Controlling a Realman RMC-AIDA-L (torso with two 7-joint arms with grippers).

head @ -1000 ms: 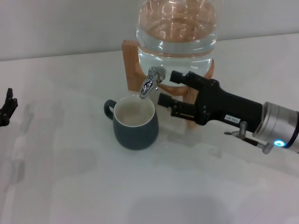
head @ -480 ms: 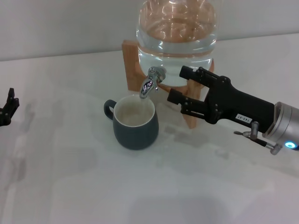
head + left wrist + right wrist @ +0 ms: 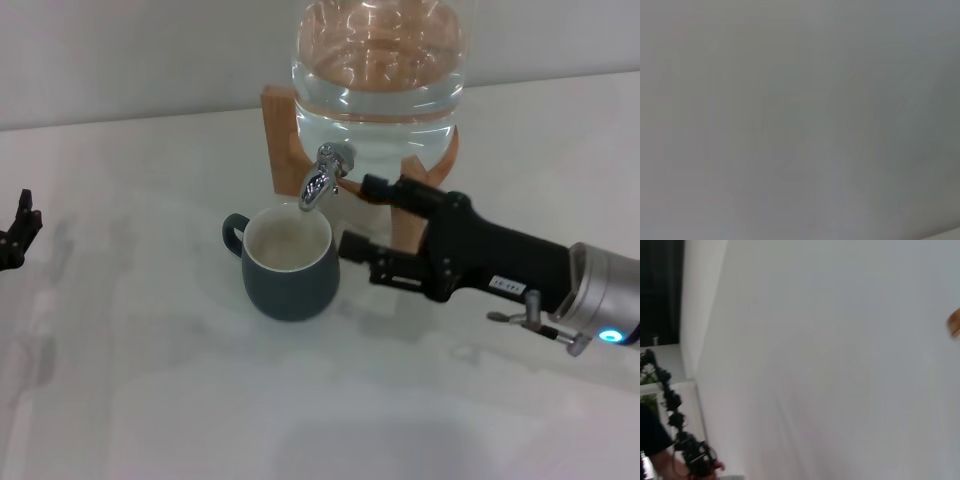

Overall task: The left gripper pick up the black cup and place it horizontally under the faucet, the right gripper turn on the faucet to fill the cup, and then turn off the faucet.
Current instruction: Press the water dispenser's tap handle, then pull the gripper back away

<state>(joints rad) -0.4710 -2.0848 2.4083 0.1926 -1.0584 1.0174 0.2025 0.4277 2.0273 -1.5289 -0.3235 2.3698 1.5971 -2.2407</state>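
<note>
1. Right gripper (image 3: 362, 216): centre-right of the head view, fingers spread apart with nothing between them. The upper finger lies just right of the faucet; the lower finger tip is just beside the cup's right wall. Contact with either cannot be confirmed.
2. Faucet (image 3: 321, 176): chrome spigot at upper centre, nozzle curving down over the cup's rim. No stream of water can be made out.
3. Dark blue-grey cup (image 3: 287, 262): upright at centre frame, directly under the nozzle, loop handle toward frame left. Cream interior; fill level unclear.
4. Glass jar (image 3: 378, 62): top centre, on a wooden stand (image 3: 283, 135), holding water.
5. Left gripper (image 3: 18, 236): far left edge, parked well apart from the cup; finger state not discernible.
6. Progress, judged: cup placement done; whether filling has happened cannot be told.
7. Writing: small white label (image 3: 502, 285) on the right gripper's body, unreadable.
</note>
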